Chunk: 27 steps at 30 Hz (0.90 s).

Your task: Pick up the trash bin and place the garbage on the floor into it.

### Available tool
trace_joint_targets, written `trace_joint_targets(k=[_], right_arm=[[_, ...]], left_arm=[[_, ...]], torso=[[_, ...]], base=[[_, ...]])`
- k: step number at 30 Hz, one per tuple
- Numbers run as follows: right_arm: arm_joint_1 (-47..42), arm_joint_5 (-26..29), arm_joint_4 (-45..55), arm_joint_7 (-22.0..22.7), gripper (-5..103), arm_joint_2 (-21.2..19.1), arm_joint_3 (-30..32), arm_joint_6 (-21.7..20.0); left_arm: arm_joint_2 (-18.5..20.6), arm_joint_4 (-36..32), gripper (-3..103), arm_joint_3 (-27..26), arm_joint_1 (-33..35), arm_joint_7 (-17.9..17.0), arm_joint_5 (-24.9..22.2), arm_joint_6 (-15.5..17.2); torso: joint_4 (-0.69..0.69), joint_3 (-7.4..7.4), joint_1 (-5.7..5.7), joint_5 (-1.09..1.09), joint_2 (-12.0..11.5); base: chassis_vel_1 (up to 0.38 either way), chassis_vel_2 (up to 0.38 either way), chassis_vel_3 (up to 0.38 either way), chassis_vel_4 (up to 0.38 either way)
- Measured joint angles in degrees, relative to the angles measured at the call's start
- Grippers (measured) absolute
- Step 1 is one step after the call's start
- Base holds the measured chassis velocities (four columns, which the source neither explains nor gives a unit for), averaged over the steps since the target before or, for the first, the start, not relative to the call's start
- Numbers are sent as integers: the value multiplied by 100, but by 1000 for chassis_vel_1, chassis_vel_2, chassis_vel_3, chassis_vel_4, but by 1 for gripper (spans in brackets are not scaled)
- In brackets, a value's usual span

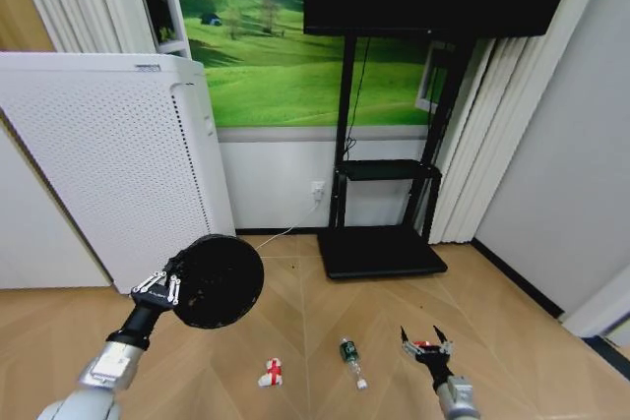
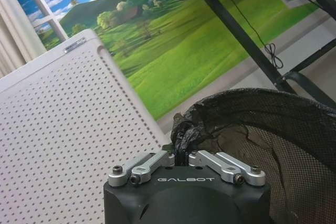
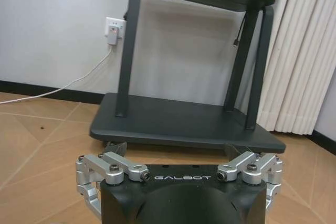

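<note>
In the head view, the trash bin (image 1: 217,281) is held off the floor by the left gripper (image 1: 167,289), clamped on its rim at nine o'clock; the bottle (image 1: 351,361) lies at nine o'clock of the right gripper (image 1: 426,343), whose fingers are spread. In the left wrist view, the bin's mesh wall is seen at three o'clock of the closed fingers (image 2: 152,164). In the right wrist view, the fingers (image 3: 113,167) are seen wide apart above the wooden floor (image 3: 42,145).

Cut off by the near edge of the head view: both arms. Hidden behind the trash bin (image 1: 219,281): part of the white appliance (image 1: 118,164). Too small to read: the green label on the bottle (image 1: 351,361). Cut off in the left wrist view: the bin's right side. Visible beyond the right gripper (image 3: 178,153) body: its fingers' tips.
</note>
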Motion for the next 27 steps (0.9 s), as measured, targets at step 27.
trace_joint_targets(k=[27], right_arm=[[-122, 121, 48, 113, 100, -536, -567, -142]], left_arm=[[-200, 360, 6, 185, -47, -36, 90, -64]], torso=[[4, 0, 0, -2, 0]], base=[[266, 248, -251, -259]])
